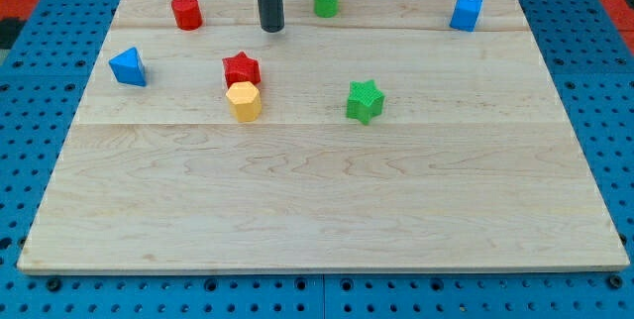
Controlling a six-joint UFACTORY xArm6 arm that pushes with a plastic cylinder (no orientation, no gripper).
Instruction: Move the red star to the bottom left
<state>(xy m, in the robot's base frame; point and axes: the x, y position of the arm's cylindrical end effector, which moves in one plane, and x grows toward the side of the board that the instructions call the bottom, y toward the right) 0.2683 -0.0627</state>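
Tip (271, 28): bare rod, no jaws, upper centre, apart from star | red star (241, 68): upper left-centre, touching yellow block (244, 101) | progress: I judge push not begun; lower-left unreached.

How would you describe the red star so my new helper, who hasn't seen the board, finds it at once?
On the wooden board, look left of centre, below my tip. The red star touches a yellow block just beneath it. The other red block is a cylinder, farther up.
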